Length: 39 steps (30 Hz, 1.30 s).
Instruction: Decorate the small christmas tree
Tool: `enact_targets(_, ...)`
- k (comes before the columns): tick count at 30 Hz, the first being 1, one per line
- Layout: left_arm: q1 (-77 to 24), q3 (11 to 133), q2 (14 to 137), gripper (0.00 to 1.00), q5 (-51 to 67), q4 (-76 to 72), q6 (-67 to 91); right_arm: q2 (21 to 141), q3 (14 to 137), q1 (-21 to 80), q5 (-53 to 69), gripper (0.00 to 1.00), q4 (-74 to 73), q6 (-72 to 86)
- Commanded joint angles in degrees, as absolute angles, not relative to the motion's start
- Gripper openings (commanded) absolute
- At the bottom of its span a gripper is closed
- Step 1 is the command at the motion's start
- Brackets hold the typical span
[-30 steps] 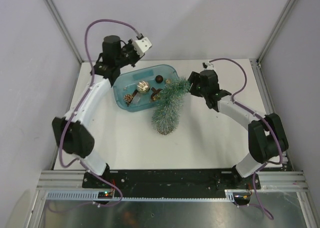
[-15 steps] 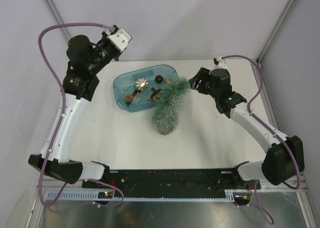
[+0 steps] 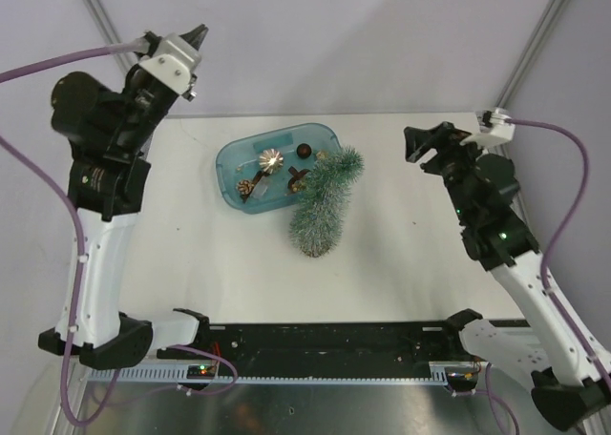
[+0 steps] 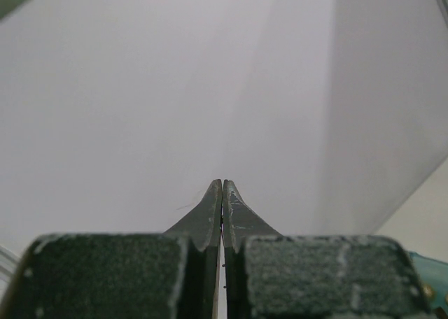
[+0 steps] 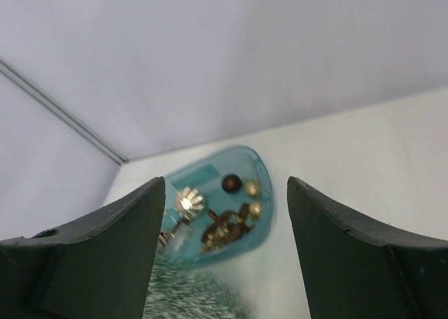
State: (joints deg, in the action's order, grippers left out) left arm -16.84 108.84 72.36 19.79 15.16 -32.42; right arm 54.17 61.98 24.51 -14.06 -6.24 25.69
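Table (image 3: 401,254) has the tree (image 3: 323,204) lying on its side mid-table, far end against the blue tub (image 3: 229,173), left gripper (image 3: 196,36) raised by the back wall with jaws pressed together, right gripper (image 3: 417,146) spread wide and empty right of the tree, ornaments (image 3: 270,158) in the tub

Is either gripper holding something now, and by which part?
A thin string is held. The left gripper is shut on it; the right gripper is open and empty.
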Motion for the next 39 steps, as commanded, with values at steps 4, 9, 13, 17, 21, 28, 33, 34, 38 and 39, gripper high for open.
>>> enact_targets(4, -16.79, 115.02, 68.31, 0.00, 19.40, 10.40, -30.10, 47.07, 65.98, 37.20, -19.49, 0.77, 0.30, 16.35)
enact_targets(9, -16.83, 117.71, 66.31, 0.00, 23.37, 10.12, -25.34, 51.40, 71.06, 61.49, -28.35, 0.83, 7.44, 3.80)
enact_targets(13, -16.81, 116.82, 63.62, 0.01, 26.28, 10.15, -21.13, 64.18, 78.66, 81.54, -40.56, 0.91, 12.69, -15.74)
enact_targets(17, -16.79, 115.58, 61.50, 0.01, 26.40, 10.18, -18.79, 79.03, 92.82, 85.39, -40.58, 0.96, 6.68, -19.93)
enact_targets(21, -16.79, 114.29, 59.49, 0.02, 26.58, 10.23, -17.37, 89.29, 101.86, 83.72, -35.94, 0.99, 3.24, -20.05)
enact_targets(28, -16.79, 112.12, 56.82, 0.01, 27.17, 10.34, -16.64, 99.49, 110.33, 76.51, -28.46, 0.99, 1.12, -15.28)
enact_targets(33, -16.79, 110.47, 55.81, 0.01, 27.44, 10.46, -16.42, 103.48, 113.95, 74.40, -25.74, 0.98, 1.91, -14.56)
enact_targets(34, -16.83, 110.21, 55.77, 0.01, 27.43, 10.46, -16.39, 104.30, 114.67, 74.25, -26.19, 0.97, 2.10, -14.80)
enact_targets(38, -16.80, 109.49, 55.80, 0.01, 27.33, 10.46, -16.26, 107.15, 118.22, 73.13, -25.28, 0.95, 2.02, -14.85)
enact_targets(39, -16.79, 109.50, 55.85, 0.01, 27.33, 10.51, -16.26, 107.85, 119.01, 72.73, -24.68, 0.95, 1.75, -14.54)
